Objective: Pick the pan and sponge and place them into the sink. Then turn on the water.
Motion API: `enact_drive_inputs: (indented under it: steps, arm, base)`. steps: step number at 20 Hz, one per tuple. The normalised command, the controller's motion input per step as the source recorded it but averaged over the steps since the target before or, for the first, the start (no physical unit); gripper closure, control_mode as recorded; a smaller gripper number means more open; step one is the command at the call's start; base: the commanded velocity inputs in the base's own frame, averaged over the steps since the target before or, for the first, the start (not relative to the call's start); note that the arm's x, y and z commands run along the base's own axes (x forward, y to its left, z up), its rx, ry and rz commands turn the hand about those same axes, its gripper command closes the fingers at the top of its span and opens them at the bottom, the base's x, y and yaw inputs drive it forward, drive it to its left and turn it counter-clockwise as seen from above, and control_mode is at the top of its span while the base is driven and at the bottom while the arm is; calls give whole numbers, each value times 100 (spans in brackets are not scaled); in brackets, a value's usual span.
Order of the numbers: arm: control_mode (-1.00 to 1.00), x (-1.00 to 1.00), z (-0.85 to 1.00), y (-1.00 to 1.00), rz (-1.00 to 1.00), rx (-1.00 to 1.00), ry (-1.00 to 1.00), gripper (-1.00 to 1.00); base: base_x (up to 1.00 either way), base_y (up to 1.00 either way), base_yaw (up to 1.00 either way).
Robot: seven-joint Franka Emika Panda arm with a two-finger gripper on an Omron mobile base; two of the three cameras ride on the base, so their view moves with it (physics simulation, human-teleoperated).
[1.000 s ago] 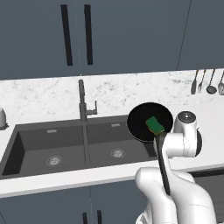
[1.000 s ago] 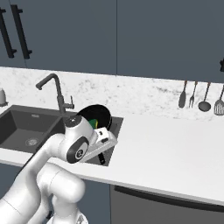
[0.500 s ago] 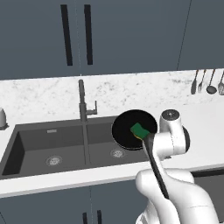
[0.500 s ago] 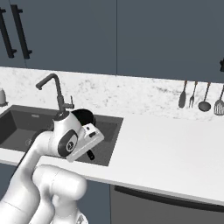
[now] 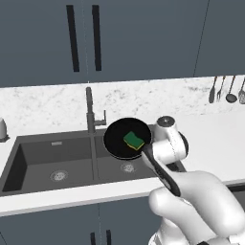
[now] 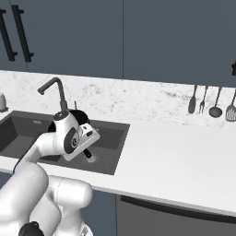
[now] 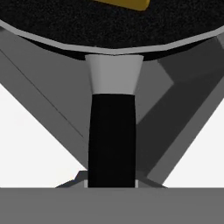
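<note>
Sink [image 5: 43,146] right basin below; gripper [image 7: 112,181] clamped on pan [image 5: 125,139] handle, sponge [image 5: 134,140] inside pan.

The pan [image 5: 125,139] is coloured black, with a black handle and a light grey piece where the handle joins. The sponge [image 5: 134,140] is seen green on top and yellow below. The sink [image 5: 52,155] is coloured dark grey, with shiny grey drains. The worktop [image 6: 175,161] is seen white, and the wall behind it is speckled white and grey. The cupboards [image 5: 143,38] are painted dark blue-grey, with black handles.
</note>
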Motion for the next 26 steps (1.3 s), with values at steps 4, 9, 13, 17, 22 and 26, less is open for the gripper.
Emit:
enact_drive_inputs:
  steps: [4,9,13,17,22,26]
  arm:
    - [-100,29,-41,-1,3,1,20,100]
    - [-100,46,-18,-3,4,3,25,100]
    - [-100,32,-11,0,5,5,16,100]
    - [-100,6,-32,0,5,2,14,100]
    - [-100,7,-50,16,1,0,8,100]
    - [-100,32,-19,6,0,1,2,100]
  base:
    - [0,0,0]
    - [0,0,0]
    - [0,0,0]
    - [0,0,0]
    - [0,0,0]
    - [0,0,0]
